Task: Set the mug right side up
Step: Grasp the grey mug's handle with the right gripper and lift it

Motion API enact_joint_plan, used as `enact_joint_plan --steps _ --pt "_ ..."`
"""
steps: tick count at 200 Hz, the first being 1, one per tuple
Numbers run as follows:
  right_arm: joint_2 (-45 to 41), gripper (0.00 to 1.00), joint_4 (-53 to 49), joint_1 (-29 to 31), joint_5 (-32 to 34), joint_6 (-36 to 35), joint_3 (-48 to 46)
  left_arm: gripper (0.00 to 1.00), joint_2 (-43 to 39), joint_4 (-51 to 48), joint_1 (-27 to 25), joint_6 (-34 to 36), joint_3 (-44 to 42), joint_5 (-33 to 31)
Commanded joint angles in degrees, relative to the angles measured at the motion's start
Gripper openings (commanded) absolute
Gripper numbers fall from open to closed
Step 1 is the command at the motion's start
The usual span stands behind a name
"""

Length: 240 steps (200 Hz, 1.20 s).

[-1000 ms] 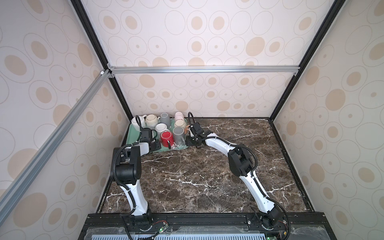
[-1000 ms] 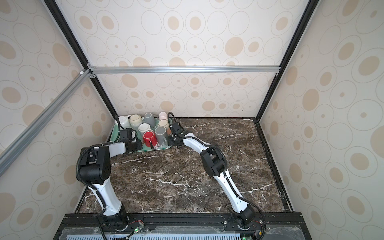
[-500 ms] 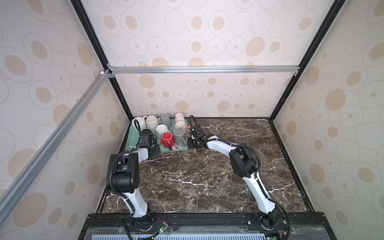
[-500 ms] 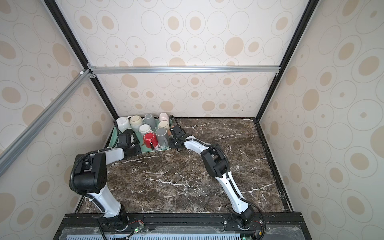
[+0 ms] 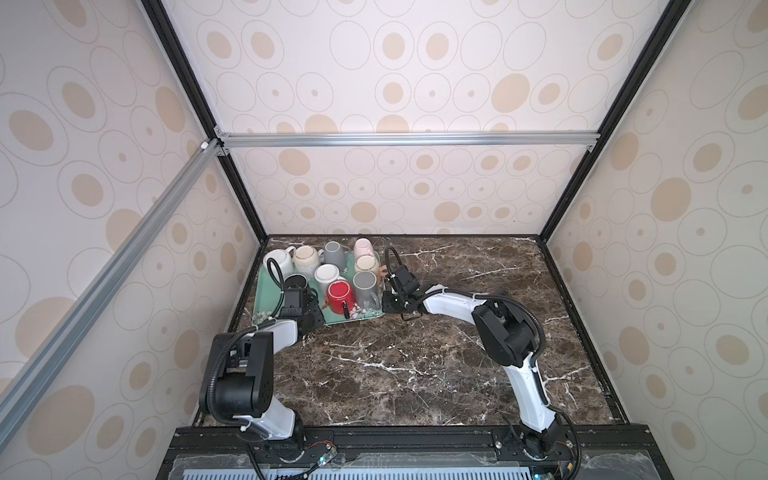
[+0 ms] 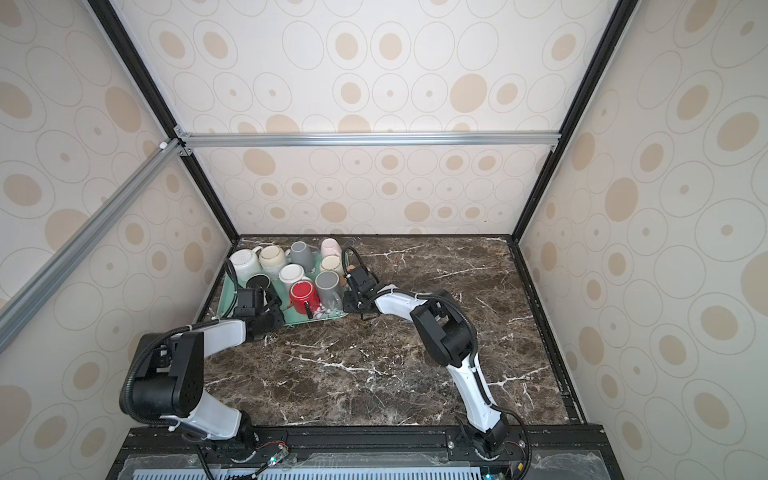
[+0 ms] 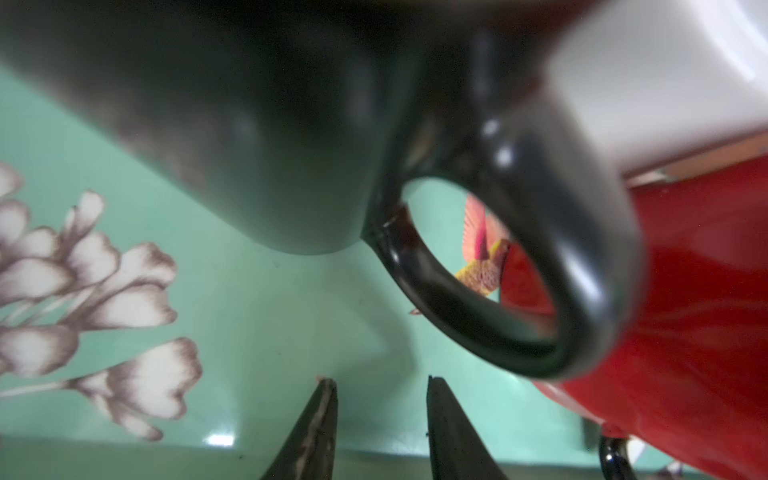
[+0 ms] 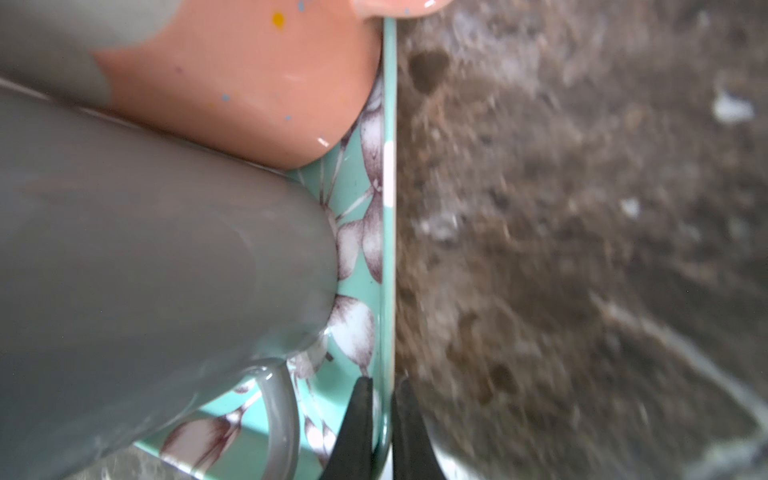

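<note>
The black mug point(image 5: 296, 281) stands on the left side of the teal tray point(image 5: 266, 297), in the table's far-left corner, just beside a white mug point(image 5: 327, 273) and a red mug point(image 5: 340, 293). Which end is up, I can't tell.

In the left wrist view its handle point(image 7: 582, 270) loops toward the camera. The left gripper point(image 7: 380, 386) sits just short of it, low over the tray floor, jaws parted with nothing between them. The left arm point(image 5: 274, 332) lies low over the marble table point(image 5: 415, 353), elbow folded back near the front rail.

The right arm point(image 5: 453, 303) reaches in from the right, forearm nearly level. The right gripper point(image 8: 382, 384) pinches the tray's rim, one finger inside and one outside, near the grey mug point(image 8: 166, 270) and a peach mug point(image 8: 249, 83).

A second ago that right gripper was already at the tray's near corner; since then it and the tray have moved together toward the front. The left gripper has slid back toward the tray's near edge, and its elbow has sunk toward the front.
</note>
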Motion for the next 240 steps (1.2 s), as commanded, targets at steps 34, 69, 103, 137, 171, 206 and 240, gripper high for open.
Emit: enact_joint_plan --steps 34,69,103,137,171,206,240 --pt "-5.04 0.03 -6.38 3.26 0.35 -2.15 -11.23 0.39 -6.60 -15.69 -0.77 -7.08 -7.47 -0.16" --pt "-9.88 0.22 -7.92 3.62 2.71 -2.28 -12.51 0.43 -9.82 -17.84 -0.81 -4.49 -3.86 -0.63" --pt "-17.41 0.35 -9.19 3.82 7.91 -5.59 -14.69 0.47 -15.36 -19.71 -0.85 1.45 -0.33 0.27" --pt "-24.05 0.38 -5.95 6.18 12.69 -13.45 -18.26 0.51 -22.90 -21.20 -0.82 7.17 1.56 0.00" --pt "-23.40 0.43 -3.78 11.24 14.77 -19.71 -16.54 0.61 -30.15 -18.14 -0.79 10.43 2.05 -1.06" --pt "-17.57 0.48 -3.84 12.96 17.25 -17.51 -10.95 0.68 -34.17 -12.00 -0.75 11.32 1.31 1.13" --pt "-13.60 0.48 -5.46 13.02 19.66 -14.75 -6.69 0.71 -34.75 -10.29 -0.79 11.91 0.62 2.16"
